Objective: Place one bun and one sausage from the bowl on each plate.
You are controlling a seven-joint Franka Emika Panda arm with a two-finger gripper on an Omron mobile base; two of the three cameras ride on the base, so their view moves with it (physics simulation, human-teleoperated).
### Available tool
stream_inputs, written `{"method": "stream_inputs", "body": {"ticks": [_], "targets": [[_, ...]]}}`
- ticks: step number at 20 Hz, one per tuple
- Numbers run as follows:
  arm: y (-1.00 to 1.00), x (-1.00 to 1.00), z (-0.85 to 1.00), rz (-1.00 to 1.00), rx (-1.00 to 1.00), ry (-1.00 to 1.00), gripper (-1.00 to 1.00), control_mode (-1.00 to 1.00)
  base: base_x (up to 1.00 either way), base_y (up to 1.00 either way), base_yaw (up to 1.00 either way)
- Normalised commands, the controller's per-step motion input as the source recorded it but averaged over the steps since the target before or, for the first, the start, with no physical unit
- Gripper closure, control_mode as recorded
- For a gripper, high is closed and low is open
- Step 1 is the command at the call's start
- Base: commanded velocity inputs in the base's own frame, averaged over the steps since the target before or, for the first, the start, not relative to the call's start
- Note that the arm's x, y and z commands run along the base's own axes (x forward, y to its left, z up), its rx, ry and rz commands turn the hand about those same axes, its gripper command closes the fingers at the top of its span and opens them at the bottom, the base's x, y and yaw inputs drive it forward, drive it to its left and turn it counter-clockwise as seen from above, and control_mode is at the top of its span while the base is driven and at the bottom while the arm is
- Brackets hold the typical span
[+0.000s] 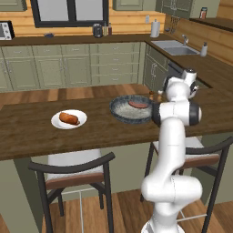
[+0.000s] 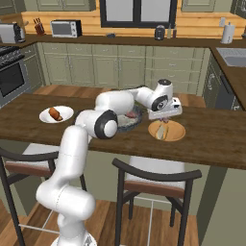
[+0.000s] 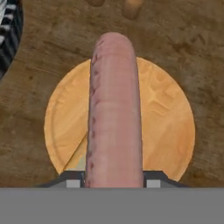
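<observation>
My gripper (image 3: 113, 178) is shut on a slim pinkish-brown sausage (image 3: 114, 109), held lengthwise just above the orange-tan plate (image 3: 168, 118). From the right base view the gripper (image 2: 164, 127) hangs over that plate (image 2: 177, 132) on the wooden counter. Left of it is the dark grey-blue bowl (image 1: 122, 113), with one red-brown sausage (image 1: 139, 104) inside; its rim (image 3: 8, 39) shows at the hand view's upper left. Far left, the white plate (image 1: 58, 122) carries a golden-orange bun (image 1: 68, 118).
Two small shakers (image 1: 155, 95) stand on the counter just beyond the orange plate. Two dark chairs (image 1: 73, 170) are tucked under the counter's near edge. A sink (image 1: 175, 47) sits on the back counter at the right.
</observation>
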Motion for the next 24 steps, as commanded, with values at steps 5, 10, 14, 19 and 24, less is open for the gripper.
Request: {"method": "stream_inputs", "body": {"ticks": [5,10,14,19,24], "targets": [[-0.42,-0.14,-0.60,0.00,0.02,0.16,1.00,-1.00,0.00,0.00,0.00],[0.30,-0.67,-0.15,0.00,0.00,0.12,1.00,-1.00,0.00,0.00,0.00],[0.50,-0.67,0.04,0.00,-0.02,0.05,1.00,-1.00,0.00,0.00,0.00],[-0.03,0.12,-0.37,-0.01,-0.01,0.09,1.00,-1.00,0.00,0.00,0.00],[-0.28,0.18,-0.52,-0.03,0.00,-0.01,1.00,-1.00,0.00,0.00,0.00]]}}
